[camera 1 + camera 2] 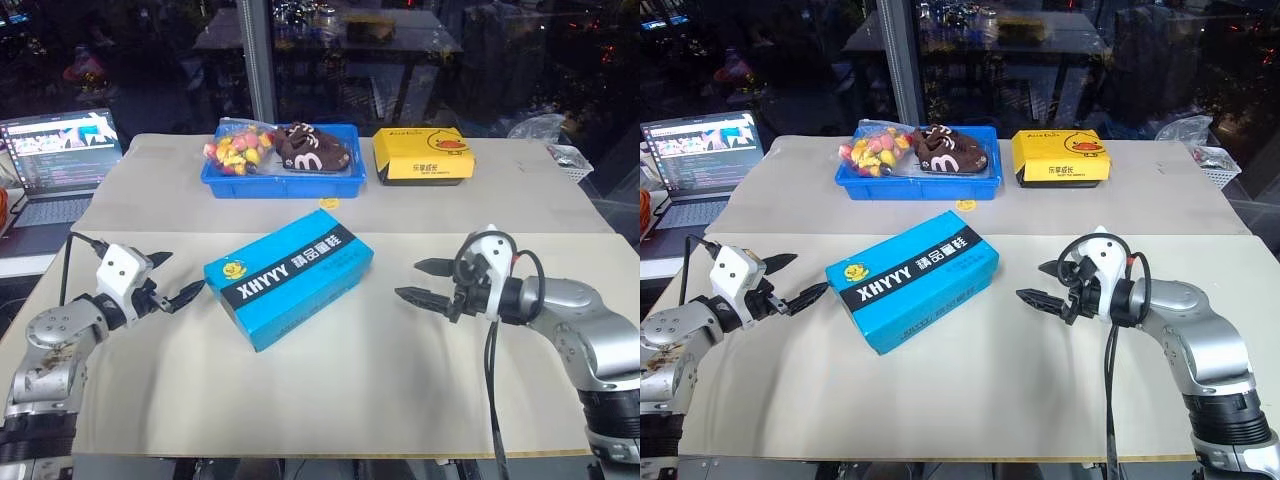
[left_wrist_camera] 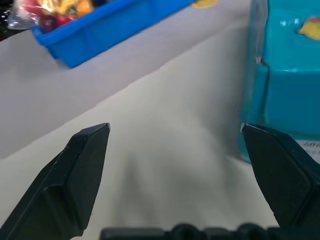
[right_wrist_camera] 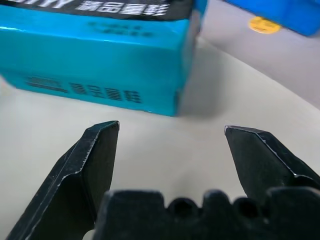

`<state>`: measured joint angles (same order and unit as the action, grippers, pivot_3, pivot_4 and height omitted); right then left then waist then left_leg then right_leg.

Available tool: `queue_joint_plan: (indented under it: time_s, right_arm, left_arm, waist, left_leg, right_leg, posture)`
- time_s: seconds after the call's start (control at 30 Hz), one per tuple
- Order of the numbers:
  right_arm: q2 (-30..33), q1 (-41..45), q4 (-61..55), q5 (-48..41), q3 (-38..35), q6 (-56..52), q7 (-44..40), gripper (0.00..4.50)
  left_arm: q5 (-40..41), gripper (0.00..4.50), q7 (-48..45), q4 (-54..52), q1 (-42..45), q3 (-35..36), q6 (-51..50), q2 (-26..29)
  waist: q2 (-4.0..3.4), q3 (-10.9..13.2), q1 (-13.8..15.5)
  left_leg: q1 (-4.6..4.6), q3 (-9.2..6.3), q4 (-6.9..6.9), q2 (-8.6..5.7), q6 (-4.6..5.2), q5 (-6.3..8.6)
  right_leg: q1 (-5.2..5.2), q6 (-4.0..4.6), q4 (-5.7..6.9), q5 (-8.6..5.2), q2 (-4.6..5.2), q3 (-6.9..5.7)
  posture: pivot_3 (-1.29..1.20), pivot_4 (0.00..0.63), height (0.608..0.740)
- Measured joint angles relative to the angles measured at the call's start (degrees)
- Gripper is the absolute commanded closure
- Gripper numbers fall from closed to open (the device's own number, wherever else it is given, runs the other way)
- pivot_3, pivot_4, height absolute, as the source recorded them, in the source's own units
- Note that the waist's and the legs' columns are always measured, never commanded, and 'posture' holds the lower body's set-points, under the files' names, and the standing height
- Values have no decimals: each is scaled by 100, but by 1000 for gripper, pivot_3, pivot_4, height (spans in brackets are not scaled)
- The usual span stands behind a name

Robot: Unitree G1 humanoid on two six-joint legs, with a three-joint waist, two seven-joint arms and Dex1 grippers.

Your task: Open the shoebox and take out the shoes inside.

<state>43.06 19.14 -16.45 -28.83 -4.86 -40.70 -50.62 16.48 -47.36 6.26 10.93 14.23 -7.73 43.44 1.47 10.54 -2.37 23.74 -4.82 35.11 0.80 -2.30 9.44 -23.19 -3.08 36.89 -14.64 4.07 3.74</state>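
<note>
The shoebox (image 1: 289,278) is a bright blue rectangular cardboard box lying flat on the pale covering of the desk (image 1: 350,390), about midway across it and near the front half. Its lid is shut, so nothing inside shows. It sits turned at an angle, one short end nearer the front-left, the other pointing toward the back-right. A black stripe runs lengthwise along the top, carrying white "XHYYY" lettering followed by white characters. A small yellow duck logo sits on the lid near the left end. The long side facing the front bears dark printed lettering.
</note>
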Motion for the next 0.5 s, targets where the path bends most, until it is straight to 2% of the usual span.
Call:
queue_joint_plan:
  time_s: [0.07, 0.17, 0.23, 0.3, 0.33, 0.37, 0.5]
  right_arm:
    - [-4, -104, -157, -117, 6, -163, 49, 1486]
    - [-121, -222, -266, -172, 58, -334, 166, 2597]
    - [-268, -237, -271, -146, 226, -331, 277, 3174]
    - [-456, -217, -258, -79, 409, -307, 362, 4000]
    - [-547, -207, -234, -37, 497, -280, 394, 4327]
    - [-639, -178, -184, 43, 605, -230, 440, 4474]
    - [-903, 11, 142, 316, 979, -41, 479, 4474]
  left_arm:
    - [-246, 1471, -101, 276, 29, -218, 191, 86]
    - [-588, 2623, -157, 701, 146, -523, 529, 88]
    - [-827, 3282, -138, 1054, 484, -727, 799, 40]
    - [-964, 4191, -113, 1315, 839, -874, 1039, -33]
    - [-993, 4480, -114, 1433, 992, -925, 1156, -70]
    - [-1029, 4500, -116, 1572, 1148, -975, 1272, -111]
    - [-1156, 4500, -152, 2043, 1625, -1149, 1574, -227]
  waist:
    - [0, 0, -6]
    - [1, 0, -4]
    - [2, 0, 9]
    - [2, 0, 32]
    - [2, 0, 30]
    - [2, 0, 28]
    - [3, -1, -2]
  left_leg:
    - [0, 0, -1, 1, 0, 0]
    - [0, 1, 1, 3, 0, 0]
    - [0, 0, 8, 5, 0, 0]
    - [1, 0, 15, 4, 0, 0]
    - [1, 0, 16, 3, 0, 0]
    - [2, 0, 18, 3, 0, 0]
    - [2, 0, 19, 5, 1, -1]
  right_leg:
    - [-1, 1, 0, 0, -1, 1]
    - [-3, 1, 3, 0, -4, 1]
    - [-3, -1, 9, 0, -7, 1]
    - [-1, -5, 12, 1, -8, 1]
    - [0, -7, 12, 2, -7, 1]
    - [1, -8, 11, 3, -7, 1]
    - [-3, -8, 14, 5, -11, 3]
  posture:
    - [0, 150, 740]
    - [0, 150, 740]
    - [0, 150, 740]
    - [0, 150, 740]
    - [0, 150, 740]
    - [0, 150, 740]
    - [0, 150, 740]
